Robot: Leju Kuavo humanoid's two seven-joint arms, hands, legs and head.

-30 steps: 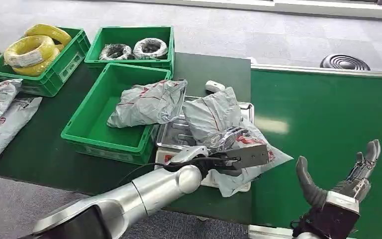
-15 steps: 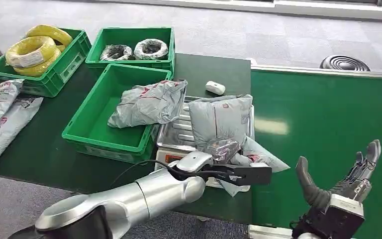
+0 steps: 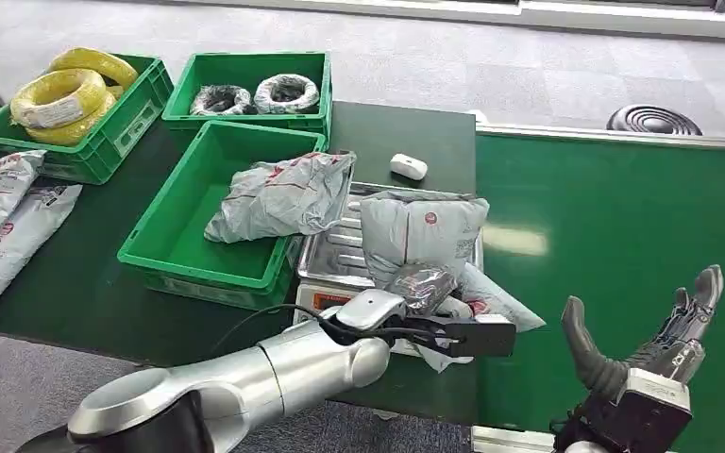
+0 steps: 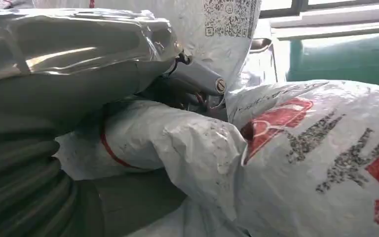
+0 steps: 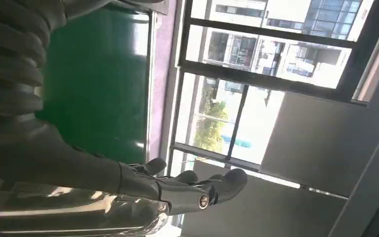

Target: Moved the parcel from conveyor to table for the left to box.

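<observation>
A grey plastic parcel [image 3: 425, 231] with red print lies on the metal tray [image 3: 332, 253] beside the green conveyor belt [image 3: 623, 217]. My left hand [image 3: 422, 283] grips the parcel's near end. In the left wrist view the left hand [image 4: 69, 74] has its thumb and fingers closed around a bunched fold of the parcel [image 4: 301, 163]. Low over the belt's near edge, my right hand [image 3: 651, 349] is held palm up with fingers spread and nothing in it. The right wrist view shows the same hand [image 5: 177, 190] against windows.
A green crate [image 3: 193, 269] left of the tray holds another grey parcel [image 3: 278, 193]. Behind it stand two crates, one with yellow cable coils [image 3: 61, 94], one with black coils [image 3: 255, 92]. A small white device [image 3: 408, 166] lies behind the tray. More parcels [image 3: 0, 217] lie at the table's left.
The parcel, raised and crumpled a second ago, now lies flatter on the tray. My left hand drew a little nearer with it. The right hand stayed still.
</observation>
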